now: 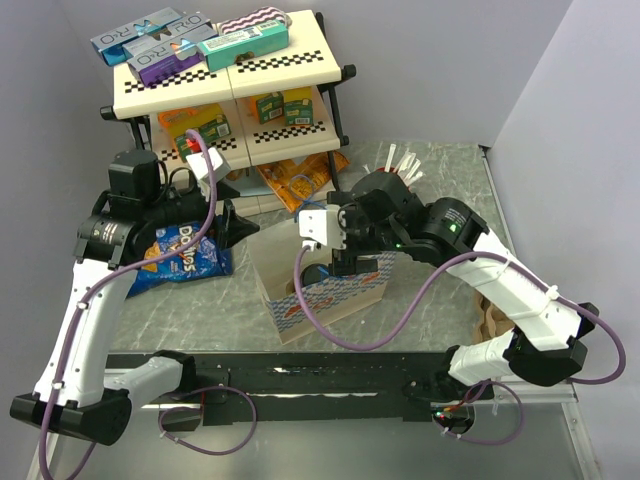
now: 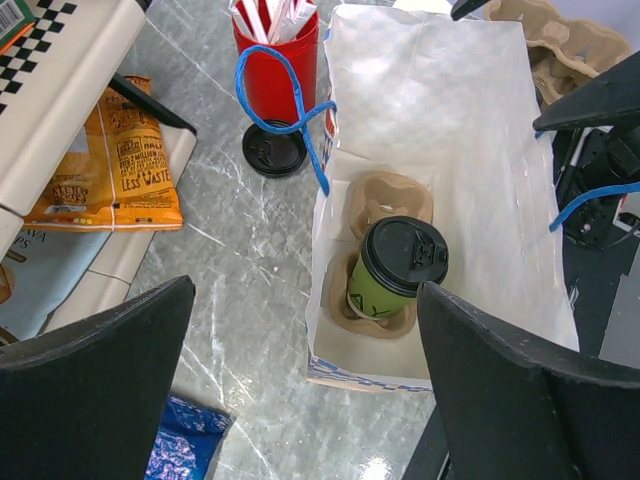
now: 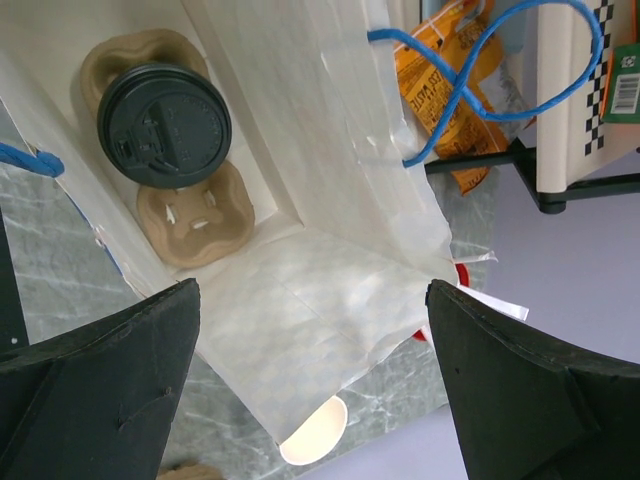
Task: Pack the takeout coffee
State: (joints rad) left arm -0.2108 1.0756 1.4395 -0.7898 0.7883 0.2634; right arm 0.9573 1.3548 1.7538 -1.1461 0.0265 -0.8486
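Note:
The takeout coffee (image 2: pixel 390 275), a green cup with a black lid, stands in a brown pulp carrier (image 2: pixel 395 195) at the bottom of an open white paper bag (image 2: pixel 440 100) with blue handles. In the right wrist view its lid (image 3: pixel 165 125) shows from above, beside the carrier's free slot (image 3: pixel 195 215). In the top view the bag (image 1: pixel 335 295) stands mid-table. My left gripper (image 2: pixel 305 400) is open and empty, high beside the bag's left side (image 1: pixel 240 228). My right gripper (image 3: pixel 315 380) is open and empty, above the bag's mouth (image 1: pixel 348 258).
A red cup of white sticks (image 2: pixel 275 80) stands behind the bag, with a loose black lid (image 2: pixel 273 150) next to it. A cream-white cup rim (image 3: pixel 315 430) peeks past the bag's edge. A snack shelf (image 1: pixel 230 80), a blue chip bag (image 1: pixel 185 255) and spare carriers (image 2: pixel 560 40) surround the bag.

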